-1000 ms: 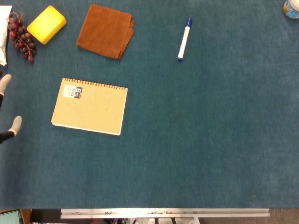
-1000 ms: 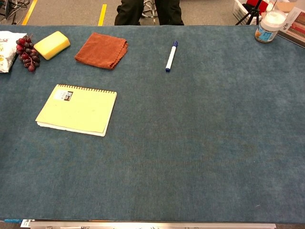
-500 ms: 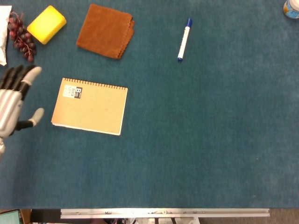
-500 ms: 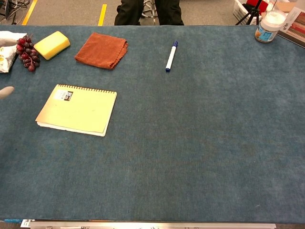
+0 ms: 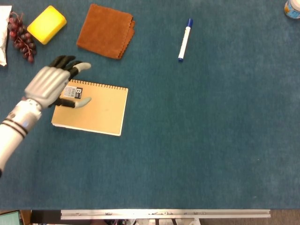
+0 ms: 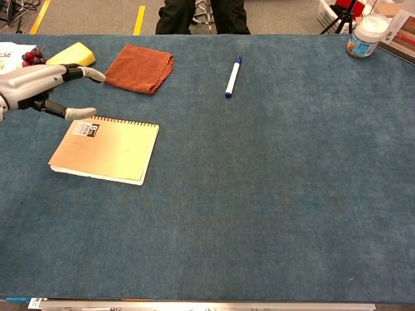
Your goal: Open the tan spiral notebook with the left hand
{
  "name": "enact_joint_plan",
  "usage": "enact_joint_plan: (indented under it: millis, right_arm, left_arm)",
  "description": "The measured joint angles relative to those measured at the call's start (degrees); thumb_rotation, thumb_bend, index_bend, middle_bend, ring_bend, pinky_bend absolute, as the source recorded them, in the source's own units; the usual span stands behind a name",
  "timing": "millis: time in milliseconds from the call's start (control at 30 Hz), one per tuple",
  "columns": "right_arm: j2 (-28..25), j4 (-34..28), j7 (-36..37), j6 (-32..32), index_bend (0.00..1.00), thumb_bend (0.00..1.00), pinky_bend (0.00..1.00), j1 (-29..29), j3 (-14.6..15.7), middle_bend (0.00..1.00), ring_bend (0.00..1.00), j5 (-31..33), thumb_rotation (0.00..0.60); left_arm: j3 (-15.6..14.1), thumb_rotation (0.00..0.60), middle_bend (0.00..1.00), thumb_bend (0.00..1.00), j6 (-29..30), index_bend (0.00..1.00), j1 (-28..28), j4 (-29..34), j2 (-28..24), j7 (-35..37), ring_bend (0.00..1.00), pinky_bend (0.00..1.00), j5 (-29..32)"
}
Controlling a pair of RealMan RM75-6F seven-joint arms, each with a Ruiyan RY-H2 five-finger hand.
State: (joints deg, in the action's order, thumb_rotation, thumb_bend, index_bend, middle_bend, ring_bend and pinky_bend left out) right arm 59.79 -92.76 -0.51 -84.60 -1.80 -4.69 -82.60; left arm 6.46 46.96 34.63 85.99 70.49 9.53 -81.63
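Tan spiral notebook: lies flat and closed on the blue table, toward its left edge, spiral binding along the far side, printed label at the far-left corner. Likely light, the card cover stiff enough to swing as one sheet on the coil; the free edge nearest the robot looks the best place to lift, since the cover should hinge away over the binding.

Left hand: above the notebook's far-left corner, fingers apart, holding nothing. Whether the thumb tip touches the cover cannot be told from either view; the chest view suggests it hangs just above.

Right hand: not seen in either view.

Neighbours: brown cloth near the table's far edge, beyond the binding; yellow sponge and grapes at the far-left corner; blue marker well apart to the right.

Room: bare felt on the near and right sides of the notebook. The opened cover would probably reach onto the near part of the cloth.
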Motion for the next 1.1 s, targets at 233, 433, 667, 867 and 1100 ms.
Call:
enact_joint_plan:
  millis: [233,433,667,867,1100]
  right_arm:
    - [0.31,0.64,0.35,0.20,0.32,0.42,0.38,0.24,0.21,0.36,0.31,0.52,0.600]
    - [0.61,1.22,0.68,0.54,0.32,0.42,0.38,0.39,0.42,0.36,0.31,0.94,0.600]
    - [1.18,2.15,1.19,1.23,0.32,0.42,0.38,0.43,0.60,0.36,0.31,1.51,0.600]
    - [1.58,3.11,1.87,1.62,0.32,0.42,0.38,0.40,0.63,0.36,0.31,1.77,0.600]
    - [1.71,3.65,2.32,1.76,0.32,0.42,0.38,0.42,0.63,0.36,0.31,1.87,0.600]
  left_arm:
    - [0.67,0.133,0.20,0.18,-2.55,0.28,3.34,-2.26,3.65,-4.48,0.05,0.02,2.11]
    - [0.74,0.069,0.19,0.17,-4.15,0.31,5.69,-4.06,7.58,-10.34,0.05,0.02,5.13]
    - [0.63,0.000,0.14,0.17,-6.98,0.31,8.17,-6.08,11.34,-16.96,0.00,0.02,11.90]
    - [-0.08,0.000,0.11,0.17,-7.63,0.31,9.55,-8.16,14.47,-22.08,0.00,0.00,16.55]
    - [-1.42,0.000,0.10,0.17,-7.06,0.31,10.44,-11.36,17.85,-26.30,0.00,0.00,20.21]
